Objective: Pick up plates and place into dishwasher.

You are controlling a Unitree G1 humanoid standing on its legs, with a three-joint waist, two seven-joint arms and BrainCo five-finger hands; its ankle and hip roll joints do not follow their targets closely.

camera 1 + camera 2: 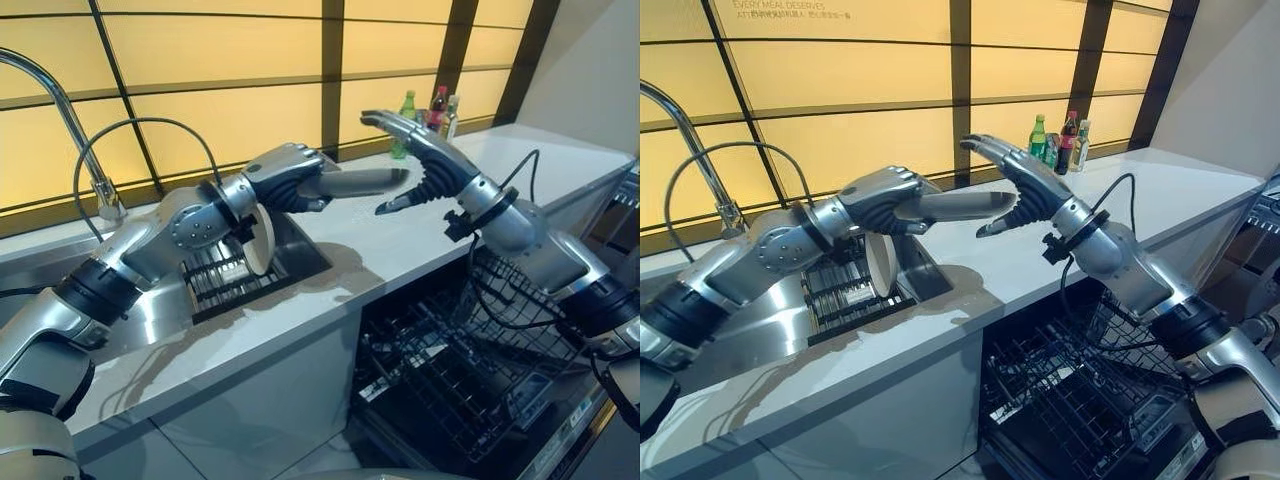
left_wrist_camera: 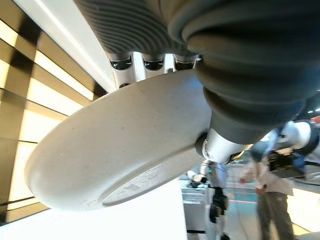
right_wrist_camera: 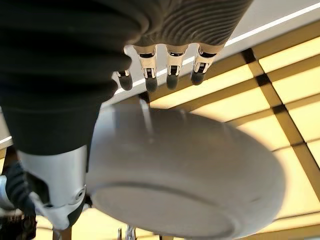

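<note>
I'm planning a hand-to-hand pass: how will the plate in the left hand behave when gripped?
The plate is likely stiff: it juts level from the left hand without sagging. Its smooth surface may slip in the right hand, which is open about its far edge. It looks ceramic, so probably breakable if dropped.

Plate (image 1: pixel 365 181): seen edge-on between left hand (image 1: pixel 290 178) and right hand (image 1: pixel 425 165); underside visible in the wrist views. Second plate (image 1: pixel 262 240) in sink rack (image 1: pixel 215 280): partly hidden behind the left wrist. Faucet (image 1: pixel 60 110): spout cut by frame edge. Bottles (image 1: pixel 430 110) at countertop (image 1: pixel 400 240) back edge: one green, one with a red label, one clear. Dishwasher rack (image 1: pixel 450 370): partly cut off by the frame's lower edge. Person (image 2: pixel 265 185) in left wrist view: blurred.
</note>
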